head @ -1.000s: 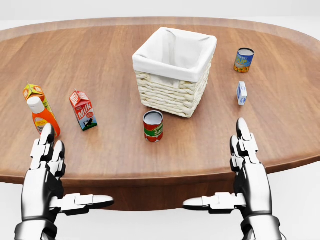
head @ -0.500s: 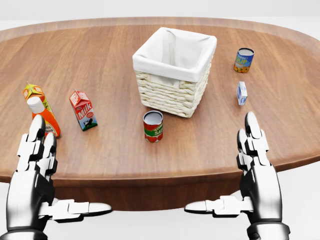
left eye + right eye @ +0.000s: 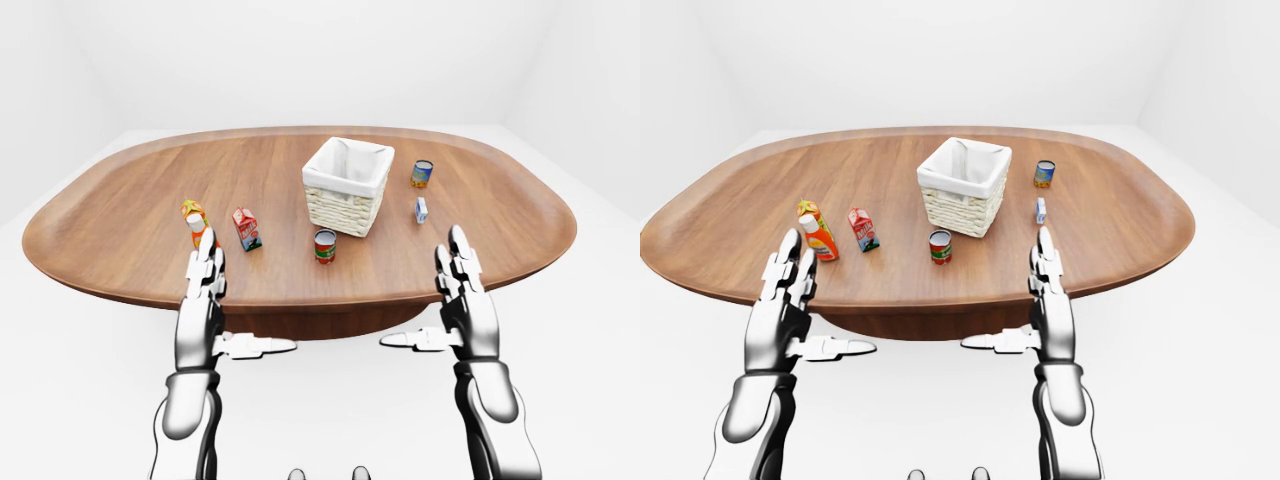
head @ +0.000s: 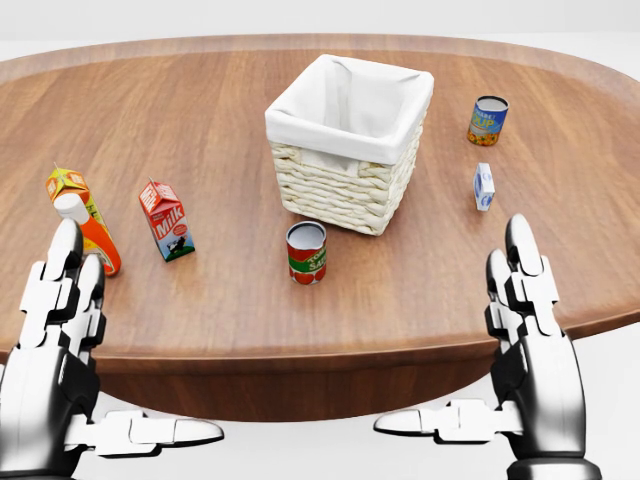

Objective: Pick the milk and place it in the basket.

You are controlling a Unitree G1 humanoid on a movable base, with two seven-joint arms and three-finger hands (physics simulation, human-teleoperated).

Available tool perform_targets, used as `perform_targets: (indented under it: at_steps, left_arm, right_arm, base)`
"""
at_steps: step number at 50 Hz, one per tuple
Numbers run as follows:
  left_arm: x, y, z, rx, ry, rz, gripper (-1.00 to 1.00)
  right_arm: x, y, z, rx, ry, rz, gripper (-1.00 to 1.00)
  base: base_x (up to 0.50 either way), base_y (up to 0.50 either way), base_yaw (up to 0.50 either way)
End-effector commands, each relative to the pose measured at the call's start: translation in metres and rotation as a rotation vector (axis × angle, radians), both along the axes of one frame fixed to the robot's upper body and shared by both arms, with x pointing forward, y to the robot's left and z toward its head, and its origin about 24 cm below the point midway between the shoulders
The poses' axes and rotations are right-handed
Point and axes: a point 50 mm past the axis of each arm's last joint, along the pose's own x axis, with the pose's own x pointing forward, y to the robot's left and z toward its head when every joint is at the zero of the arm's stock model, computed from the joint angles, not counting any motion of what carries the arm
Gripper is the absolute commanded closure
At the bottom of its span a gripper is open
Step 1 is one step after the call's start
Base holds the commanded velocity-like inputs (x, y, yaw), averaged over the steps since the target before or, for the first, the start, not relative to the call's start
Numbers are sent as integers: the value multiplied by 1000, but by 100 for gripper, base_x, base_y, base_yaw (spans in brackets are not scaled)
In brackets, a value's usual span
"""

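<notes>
- 2 hands hang at the bottom of the head view, left hand (image 4: 60, 340) and right hand (image 4: 530, 340), both with fingers spread wide, thumbs pointing inward, holding nothing.
- milk carton (image 4: 166, 220) stands upright on the wooden table (image 4: 200, 90), left of centre, well apart from both hands.
- basket (image 4: 350, 140) with white lining sits at upper centre.
- red can (image 4: 306, 252) just below the basket.
- orange bottle (image 4: 88, 236) is at far left, just above the left fingertips.
</notes>
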Motion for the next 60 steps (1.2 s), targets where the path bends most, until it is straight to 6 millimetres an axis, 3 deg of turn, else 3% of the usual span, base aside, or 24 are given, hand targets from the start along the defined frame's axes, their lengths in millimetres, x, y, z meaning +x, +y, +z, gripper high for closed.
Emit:
perform_targets:
  at_steps: [1,8,23,50,56,60]
  left_arm:
    - [-8,-3,15,22,-62,-23,-100]
    - [-13,-3,28,35,-120,-25,-100]
    - [-11,1,15,35,-60,-10,-100]
    - [-14,-4,31,58,-131,-22,-100]
    - [-14,-3,21,53,-84,-27,-100]
    - [-17,-2,28,54,-115,-23,-100]
  right_arm:
    - [-4,0,6,2,-16,5,-100]
    - [-4,-1,8,5,-18,4,-100]
    - [-11,1,13,23,-27,33,-100]
    - [-13,2,14,10,-34,30,-100]
    - [-14,0,18,19,-43,25,-100]
    - [-15,1,16,19,-45,32,-100]
  base:
    - [0,0,0]
    - [0,0,0]
    - [0,0,0]
    - [0,0,0]
    - [0,0,0]
    - [10,0,0]
